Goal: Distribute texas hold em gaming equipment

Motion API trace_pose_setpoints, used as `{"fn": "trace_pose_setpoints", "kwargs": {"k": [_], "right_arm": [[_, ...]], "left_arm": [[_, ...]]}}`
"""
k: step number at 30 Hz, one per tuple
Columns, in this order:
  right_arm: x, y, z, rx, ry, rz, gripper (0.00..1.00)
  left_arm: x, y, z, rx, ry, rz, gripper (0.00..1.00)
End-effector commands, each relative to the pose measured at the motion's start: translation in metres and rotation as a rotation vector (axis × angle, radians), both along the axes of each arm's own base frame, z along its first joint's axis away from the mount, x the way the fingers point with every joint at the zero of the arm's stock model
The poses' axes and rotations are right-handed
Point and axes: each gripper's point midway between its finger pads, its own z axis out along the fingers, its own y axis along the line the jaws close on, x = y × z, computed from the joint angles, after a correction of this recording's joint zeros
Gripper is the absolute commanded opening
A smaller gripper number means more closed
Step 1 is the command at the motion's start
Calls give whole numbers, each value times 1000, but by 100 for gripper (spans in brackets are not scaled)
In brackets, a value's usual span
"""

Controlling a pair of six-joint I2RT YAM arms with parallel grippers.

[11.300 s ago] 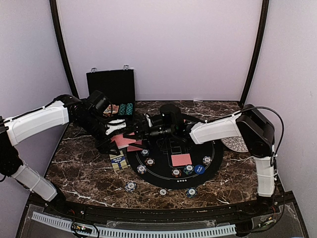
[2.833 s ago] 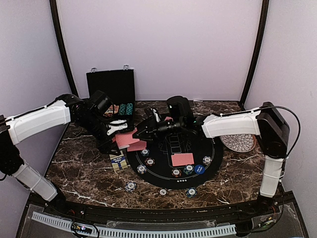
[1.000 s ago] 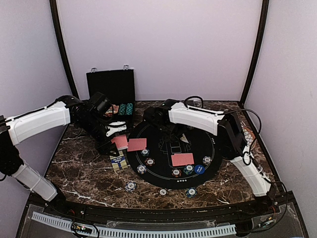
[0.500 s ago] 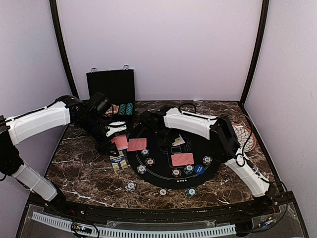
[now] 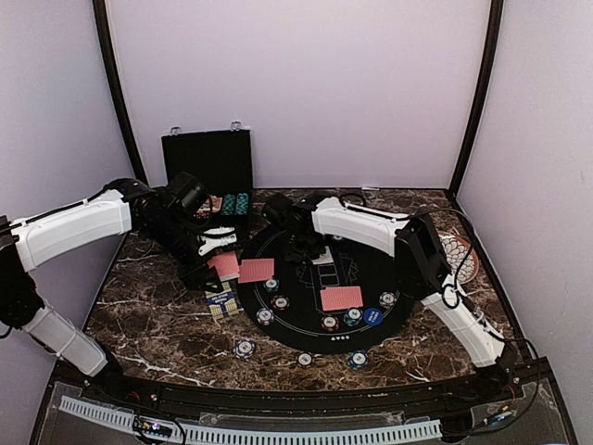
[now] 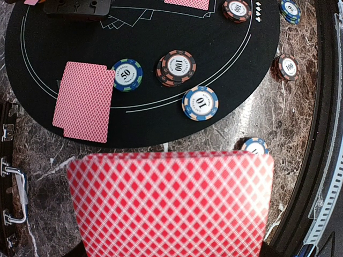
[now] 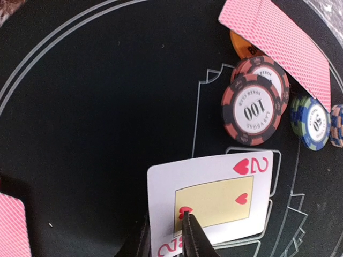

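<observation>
Closest to the arm bases, three striped chips (image 5: 305, 359) lie loose on the marble surface (image 5: 148, 315), along the lower rim of the round black mat (image 5: 296, 329). On the mat itself I see more chips (image 5: 281, 302), one blue marker disc (image 5: 372, 316) at lower right, and three lots of red-backed cards: a right lot (image 5: 339, 298) just right of centre, a left lot (image 5: 257, 270) at the left rim and a far lot at the back. The orange marker disc (image 7: 244, 49) shows only in the right wrist view, peeking from under a red back at upper right. A small patterned box (image 5: 220, 301) sits just off the mat's left edge.

Further in, the right hand (image 7: 166, 230) is pinched tight on the near edge of a face-up two of hearts (image 7: 214, 198). The card is over the printed outlines at the mat's middle (whether it touches the mat, I cannot tell). The left hand (image 5: 213, 252), at centre left, is clamped on the red-backed deck (image 6: 171, 209), which sticks out towards the mat.

A few seconds back the right hand was stretched across to that deck. Now it is over the mat's middle, and its forearm covers part of the white plate (image 5: 462, 260), which was partly covered then too.

Farthest off, the black case (image 5: 208, 162) stands open, with racked chips (image 5: 229, 202) inside.
</observation>
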Motion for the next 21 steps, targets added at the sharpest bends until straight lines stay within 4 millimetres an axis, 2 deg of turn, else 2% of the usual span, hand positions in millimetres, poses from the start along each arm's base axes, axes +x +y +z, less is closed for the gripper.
{"fn": "trace_pose_setpoints", "kwargs": {"k": [1, 7, 12, 16, 21], "right_arm": [[19, 17, 3, 165, -8, -41, 32], [30, 35, 18, 363, 9, -50, 52], [31, 44, 42, 541, 40, -28, 58], [30, 38, 66, 667, 57, 3, 59], [24, 7, 79, 767, 78, 10, 61]], "left_arm": [[-4, -1, 12, -29, -12, -15, 0], [-6, -1, 11, -29, -4, -21, 0], [-7, 2, 10, -20, -10, -24, 0], [-7, 3, 10, -16, -13, -24, 0], [-7, 4, 9, -11, -17, -29, 0]]}}
